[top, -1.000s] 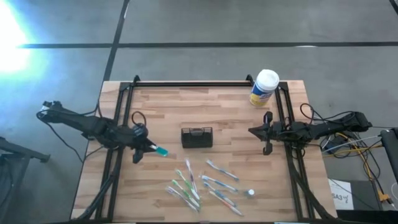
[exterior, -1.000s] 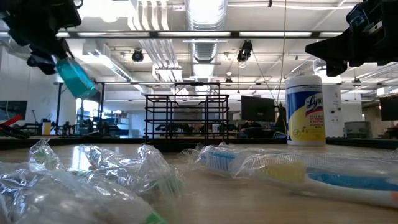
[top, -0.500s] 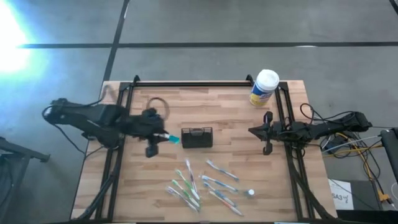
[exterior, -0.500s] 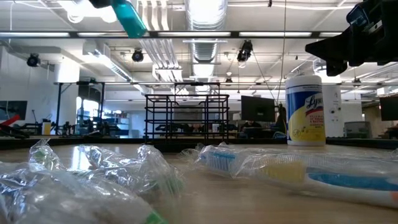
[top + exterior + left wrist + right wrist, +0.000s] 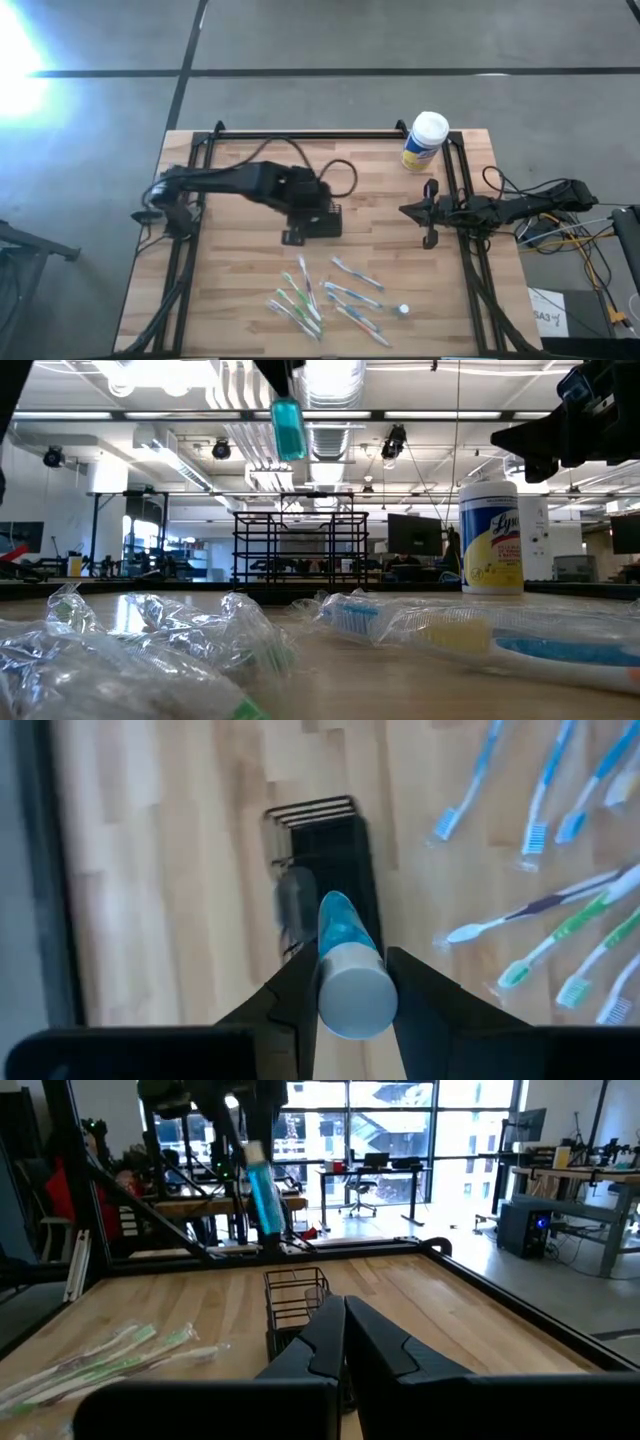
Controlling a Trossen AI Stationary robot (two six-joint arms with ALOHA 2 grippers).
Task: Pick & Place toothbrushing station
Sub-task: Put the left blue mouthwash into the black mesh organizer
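Note:
The toothbrushing station, a small black mesh organiser (image 5: 318,850), stands on the wooden table near its middle (image 5: 322,222). My left gripper (image 5: 303,203) hangs right above it, shut on a teal toothpaste tube (image 5: 343,940) with a white cap. The low view shows the tube (image 5: 289,426) high over the organiser (image 5: 300,545), and the right wrist view shows the tube (image 5: 262,1190) above the organiser (image 5: 293,1308) too. My right gripper (image 5: 404,210) waits shut at the table's right side. My left gripper pinches the toothpaste tube between its two fingers (image 5: 296,992) at the white cap end (image 5: 357,1002). The fingers come from above, pointing steeply down. The tube hangs nearly upright below them, flat end down, clear of the organiser and the table.
Several wrapped toothbrushes (image 5: 328,298) lie scattered on the near part of the table. A yellow canister with a white lid (image 5: 424,140) stands at the far right corner. Black frame rails (image 5: 190,200) run along the table's left, right and far edges.
My left gripper has swung from the table's left side toward the middle and risen, carrying the tube. It has tipped from slanting to steeply downward. The tube has turned from slanted to nearly upright and now hangs over the organiser.

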